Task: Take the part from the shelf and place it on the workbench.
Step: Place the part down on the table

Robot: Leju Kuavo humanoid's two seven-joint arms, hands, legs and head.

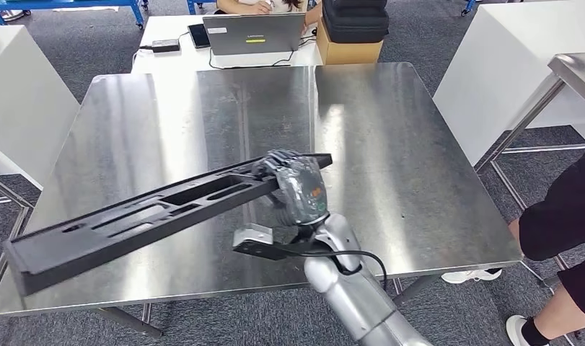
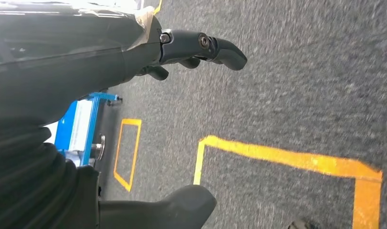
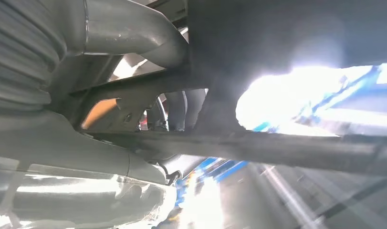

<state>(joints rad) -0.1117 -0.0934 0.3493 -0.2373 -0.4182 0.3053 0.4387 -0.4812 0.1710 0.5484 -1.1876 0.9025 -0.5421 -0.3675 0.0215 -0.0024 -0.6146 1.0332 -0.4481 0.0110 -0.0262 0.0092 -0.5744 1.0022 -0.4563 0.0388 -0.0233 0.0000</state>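
You're looking over grey carpet running under a white desk that's carrying a laptop and a cardboard box, white cabinets flanking it, and yellow floor tape showing below.

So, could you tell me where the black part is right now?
In the head view the black part is gripped by the right hand, stretching left over the steel workbench.

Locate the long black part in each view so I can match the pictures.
Head view: the long black part runs from lower left to centre over the steel workbench, held by the right hand.
Left wrist view: not in it; the left hand hangs over carpet.
Right wrist view: dark bars crossing the frame.
Shared landmark: the right hand gripping the part.
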